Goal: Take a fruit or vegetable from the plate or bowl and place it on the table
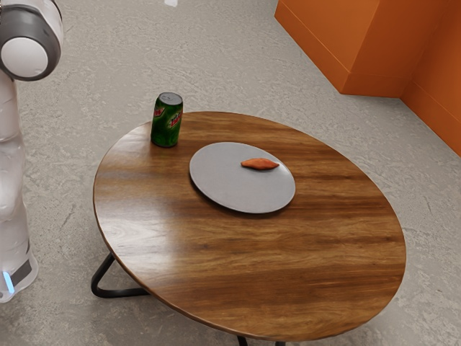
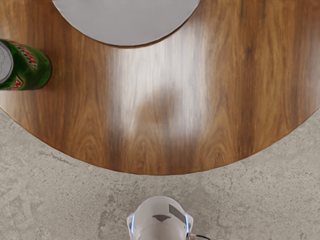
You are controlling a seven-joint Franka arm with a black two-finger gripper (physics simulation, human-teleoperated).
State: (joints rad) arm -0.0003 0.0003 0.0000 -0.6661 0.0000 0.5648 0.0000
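In the exterior view we saw, left to right, our arm (image 1: 11, 180), a green can (image 1: 167, 122) upright near the bench's (image 1: 302, 252) upper-left edge, and the orange vegetable (image 1: 259, 164) on the grey plate (image 1: 223, 184). The wrist view caught our white base (image 2: 159, 220) past the bench's edge. We couldn't tell whether the pincer was wide or narrow.

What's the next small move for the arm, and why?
I'd probably ease the claw over the table toward the orange vegetable, keeping height to clear the green can. The vegetable lies on the gray plate, toward the rim farther from the can, while the arm is off at the exterior view's left, beyond the table's edge.
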